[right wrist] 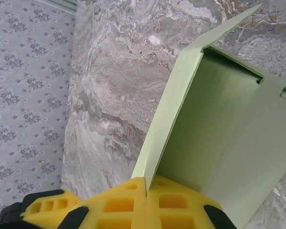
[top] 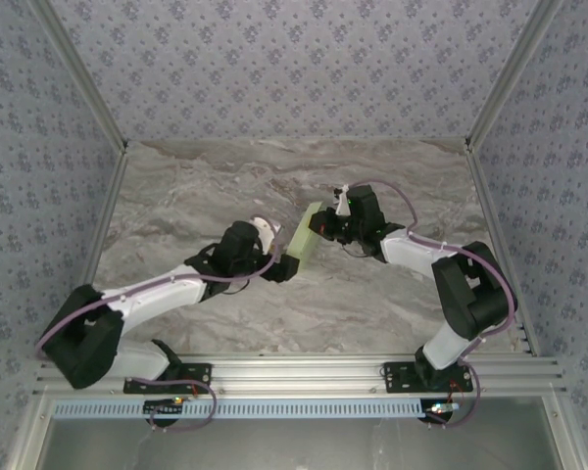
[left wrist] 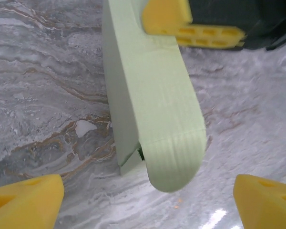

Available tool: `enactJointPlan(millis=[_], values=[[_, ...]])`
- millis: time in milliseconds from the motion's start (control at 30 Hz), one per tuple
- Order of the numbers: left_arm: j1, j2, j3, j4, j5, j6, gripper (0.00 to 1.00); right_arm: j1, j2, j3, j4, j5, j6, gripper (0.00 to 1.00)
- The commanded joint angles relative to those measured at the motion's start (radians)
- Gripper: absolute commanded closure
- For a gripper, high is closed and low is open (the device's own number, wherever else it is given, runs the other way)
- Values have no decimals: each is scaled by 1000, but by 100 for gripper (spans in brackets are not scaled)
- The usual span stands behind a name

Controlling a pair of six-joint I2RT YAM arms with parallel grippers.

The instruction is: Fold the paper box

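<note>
The box (top: 302,240), half folded in pale green card, stands on edge over the middle of the table (top: 225,186), between your two arms. Your right gripper (right wrist: 147,183) has its jaws closed on one wall of the box, at the edge. Your left gripper (left wrist: 147,200) has its jaws spread wide, and the box's rounded flap hangs between the yellow fingers (left wrist: 26,202), touching neither.

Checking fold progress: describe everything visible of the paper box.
The paper box is pale lime-green thin card, partly folded into a sleeve, open at one end, a rounded flap untucked. It is on edge over the marble table. The right gripper has its jaws shut on one wall's edge; the left gripper is open, clear of it.
</note>
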Motion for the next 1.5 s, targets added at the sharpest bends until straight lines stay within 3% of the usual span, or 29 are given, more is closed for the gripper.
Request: enactJointPlan(millis=[0, 233, 367, 533, 600, 733, 900, 1200, 1467], values=[[-30, 77, 88, 20, -73, 88, 7, 5, 37, -9, -104, 64, -50, 98], [-53, 201, 183, 24, -105, 127, 17, 0, 23, -24, -102, 68, -51, 98], [-53, 235, 202, 21, -99, 127, 37, -3, 20, -29, -96, 66, -48, 98], [-48, 252, 206, 21, -90, 144, 51, -8, 5, -28, -96, 63, -47, 97], [-42, 245, 202, 12, -85, 165, 58, -12, -10, -25, -97, 58, -52, 94], [-21, 169, 149, 24, -50, 230, 65, -40, -96, -27, -112, 39, -124, 76], [66, 68, 115, -72, 140, 337, 70, -54, -287, 2, -265, 56, -471, 56], [225, -29, 74, -137, 480, 593, 74, -107, -371, 16, -386, -9, -973, 50], [270, 51, 193, -371, 554, 791, 72, -130, -383, -78, -323, -170, -1324, 49]])
